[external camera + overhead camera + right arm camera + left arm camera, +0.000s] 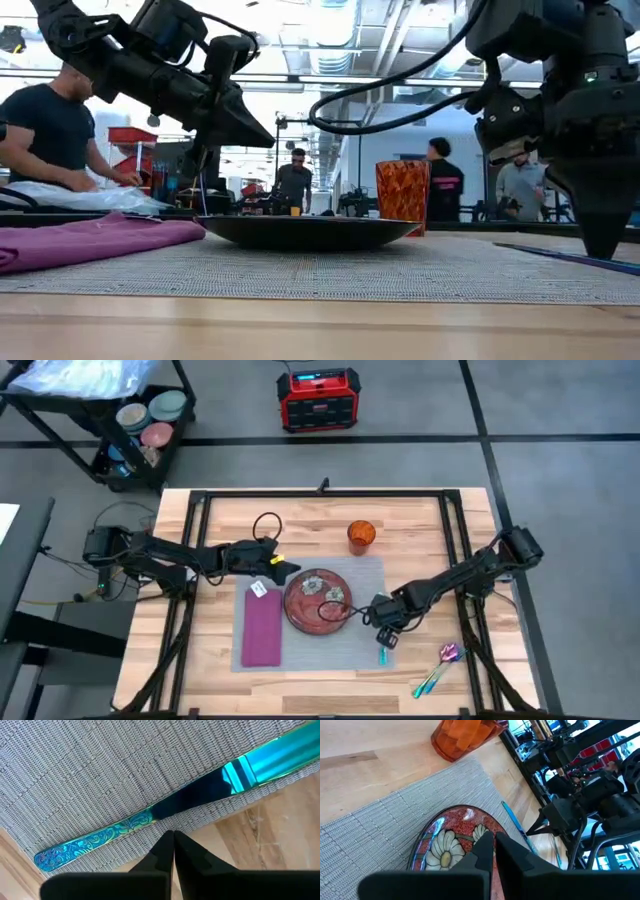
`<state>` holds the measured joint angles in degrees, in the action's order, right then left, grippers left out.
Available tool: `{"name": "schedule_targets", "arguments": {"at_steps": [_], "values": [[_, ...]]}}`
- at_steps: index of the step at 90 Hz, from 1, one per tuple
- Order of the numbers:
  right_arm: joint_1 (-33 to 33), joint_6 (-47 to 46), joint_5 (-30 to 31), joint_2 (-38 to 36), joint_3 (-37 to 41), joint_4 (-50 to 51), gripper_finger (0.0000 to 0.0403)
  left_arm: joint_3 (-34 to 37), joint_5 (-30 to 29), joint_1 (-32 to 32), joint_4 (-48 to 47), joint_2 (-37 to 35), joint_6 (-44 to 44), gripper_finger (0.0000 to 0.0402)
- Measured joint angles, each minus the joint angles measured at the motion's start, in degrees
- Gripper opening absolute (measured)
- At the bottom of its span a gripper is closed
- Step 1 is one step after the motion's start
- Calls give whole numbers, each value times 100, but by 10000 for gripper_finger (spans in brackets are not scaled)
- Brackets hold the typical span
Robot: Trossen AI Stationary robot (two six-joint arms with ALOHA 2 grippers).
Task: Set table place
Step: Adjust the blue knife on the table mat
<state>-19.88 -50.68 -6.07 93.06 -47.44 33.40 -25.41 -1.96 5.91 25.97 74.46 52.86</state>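
The grey placemat (330, 640) lies on the wooden table (420, 520). On it rest a purple napkin (262, 628) and a red flowered plate (318, 600). An orange glass (361, 535) stands at the mat's far edge. A teal knife (150, 817) lies flat along the mat's right edge. My right gripper (173, 834), also in the high view (384, 632), is shut and points down right beside the knife. My left gripper (495, 836), also in the low view (262, 135), is shut, holds nothing, and hangs clear above the plate's far left part. My right gripper's shut fingertips (167, 842) come from above, pointing down, at the knife's long edge where handle meets blade (160, 815). Whether they touch the knife, I cannot tell. The knife lies flat on the placemat.
More coloured cutlery (440, 662) lies on the bare wood near the table's right front corner. Beyond the far edge are a red box (318, 400) and a cart with bowls (150, 420). People stand in the room behind (50, 130).
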Motion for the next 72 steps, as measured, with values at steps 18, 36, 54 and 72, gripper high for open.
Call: {"name": "schedule_targets", "arguments": {"at_steps": [18, 36, 54, 72], "values": [[0, 15, 2, 0, -12, 17, 0, 0, 0, 0, 0, 0, 0, 0], [4, 200, 4, 0, -125, 81, 0, -2, -2, 0, -2, 0, 11, 0], [4, 311, 2, 0, -125, 130, 0, 0, 0, 0, -2, 0, 22, 0], [9, 332, 2, 0, -125, 128, 0, 0, 0, 0, -2, 0, 25, 0]]}}
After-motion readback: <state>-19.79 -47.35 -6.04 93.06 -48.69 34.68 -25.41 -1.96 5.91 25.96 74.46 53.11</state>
